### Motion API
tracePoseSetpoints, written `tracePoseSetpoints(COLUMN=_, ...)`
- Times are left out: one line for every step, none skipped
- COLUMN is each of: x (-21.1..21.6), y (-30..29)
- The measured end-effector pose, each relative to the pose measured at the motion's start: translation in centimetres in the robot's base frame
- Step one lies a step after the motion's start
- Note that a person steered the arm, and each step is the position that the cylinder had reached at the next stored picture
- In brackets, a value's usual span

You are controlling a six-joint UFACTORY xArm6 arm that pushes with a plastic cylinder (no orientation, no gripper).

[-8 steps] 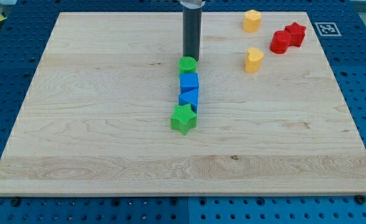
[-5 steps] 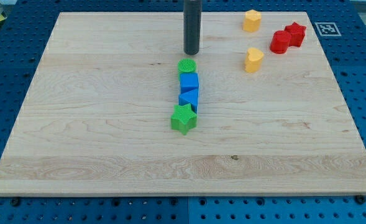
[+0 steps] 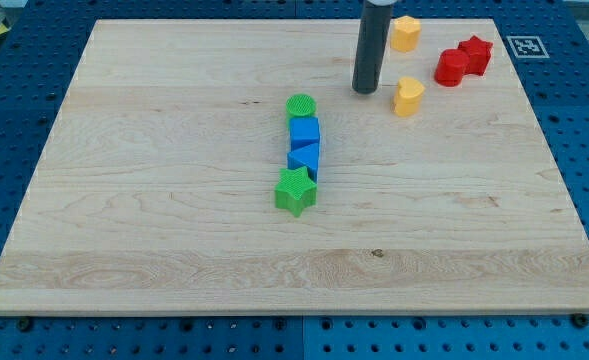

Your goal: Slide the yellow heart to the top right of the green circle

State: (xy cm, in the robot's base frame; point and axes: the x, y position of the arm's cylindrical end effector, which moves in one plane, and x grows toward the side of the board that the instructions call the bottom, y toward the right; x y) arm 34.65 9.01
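Tip (image 3: pixel 365 91) bare, holding nothing, just left of yellow heart (image 3: pixel 408 97), itself well right and slightly above green circle (image 3: pixel 300 105); likely light, rigid, prone to spin off its lobes, so best pushed squarely on right flank, leftward.

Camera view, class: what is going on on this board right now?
A robot arm's dark rod stands on a wooden board. My tip sits just to the view's left of the yellow heart, apart from it by a small gap. The green circle lies further to the view's left, heading a column with a blue cube, a blue triangle and a green star below it. A second yellow block and two red blocks sit near the view's top right.
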Motion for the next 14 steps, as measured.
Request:
tracePoseSetpoints(x=0.9, y=0.4)
tracePoseSetpoints(x=0.9, y=0.5)
tracePoseSetpoints(x=1.1, y=0.5)
tracePoseSetpoints(x=1.1, y=0.5)
tracePoseSetpoints(x=1.1, y=1.4)
tracePoseSetpoints(x=0.4, y=1.6)
tracePoseSetpoints(x=1.1, y=2.0)
tracePoseSetpoints(x=2.5, y=4.5)
tracePoseSetpoints(x=4.4, y=6.1)
tracePoseSetpoints(x=6.2, y=7.9)
tracePoseSetpoints(x=6.3, y=11.3)
tracePoseSetpoints(x=4.3, y=13.8)
tracePoseSetpoints(x=2.8, y=12.7)
tracePoseSetpoints(x=2.7, y=7.6)
